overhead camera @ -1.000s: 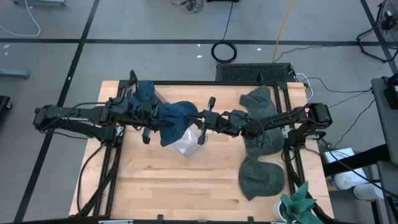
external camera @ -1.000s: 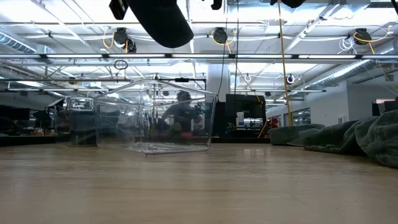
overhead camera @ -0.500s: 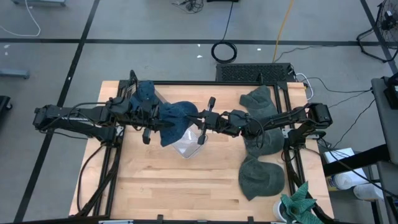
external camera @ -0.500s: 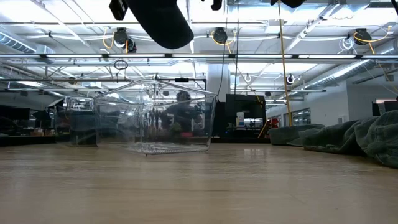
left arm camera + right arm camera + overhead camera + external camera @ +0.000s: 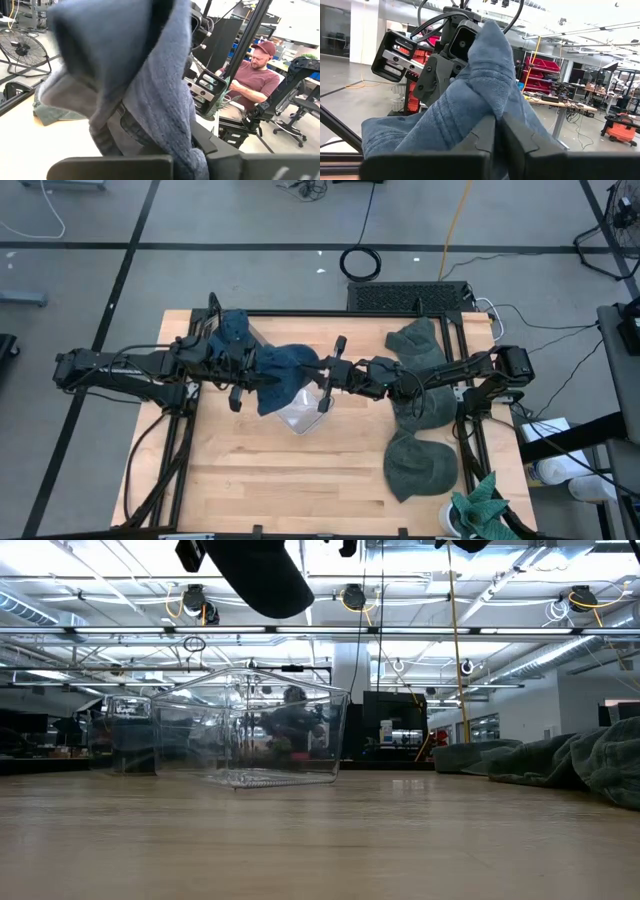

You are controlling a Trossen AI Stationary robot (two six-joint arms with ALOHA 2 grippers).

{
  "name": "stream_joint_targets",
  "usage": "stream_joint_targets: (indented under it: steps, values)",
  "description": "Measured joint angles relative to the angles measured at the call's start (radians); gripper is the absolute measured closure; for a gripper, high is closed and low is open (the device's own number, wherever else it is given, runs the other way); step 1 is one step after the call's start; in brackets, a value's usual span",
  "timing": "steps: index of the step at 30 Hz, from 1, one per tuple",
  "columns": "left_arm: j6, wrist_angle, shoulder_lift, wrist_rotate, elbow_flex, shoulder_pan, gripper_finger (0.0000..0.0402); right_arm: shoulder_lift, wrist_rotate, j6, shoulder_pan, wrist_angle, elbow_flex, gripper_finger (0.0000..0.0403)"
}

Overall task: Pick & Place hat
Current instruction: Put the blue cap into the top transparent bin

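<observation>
- The blue hat (image 5: 283, 370) hangs above the clear bin (image 5: 300, 412), pinched between both grippers.
- Left gripper (image 5: 250, 372) and right gripper (image 5: 322, 375) are clamped on its fabric.
- It looks soft, light and floppy; a fold probably grips best.

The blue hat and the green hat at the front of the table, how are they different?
The blue hat hangs in the air over the clear box, while the green hat lies flat on the table. The blue hat is pinched by the left gripper and the right gripper; nothing holds the green hat. The blue hat looks crumpled, and the green hat is spread out. Both look soft and fuzzy.
</observation>
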Motion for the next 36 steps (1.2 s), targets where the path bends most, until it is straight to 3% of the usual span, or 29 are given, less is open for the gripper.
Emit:
stream_joint_targets:
  steps: [14,20,23,28,36]
  values:
    - [-0.001,-0.016,0.000,0.000,0.000,0.000,0.0392,0.000,-0.002,0.074,0.000,-0.023,0.000,0.0166]
    - [-0.004,-0.045,0.000,0.000,0.007,0.003,0.0396,-0.007,-0.003,0.112,0.000,-0.044,0.000,0.0111]
    - [-0.009,-0.201,0.001,-0.001,0.089,0.027,0.0393,-0.012,-0.003,0.136,0.000,-0.076,0.001,0.0103]
    - [0.053,-0.586,0.039,-0.023,0.328,0.107,0.0396,-0.020,-0.003,0.141,0.000,-0.100,0.001,0.0102]
    - [0.292,-1.210,0.236,-0.159,0.759,0.258,0.0395,-0.021,-0.003,0.141,0.000,-0.105,0.001,0.0118]
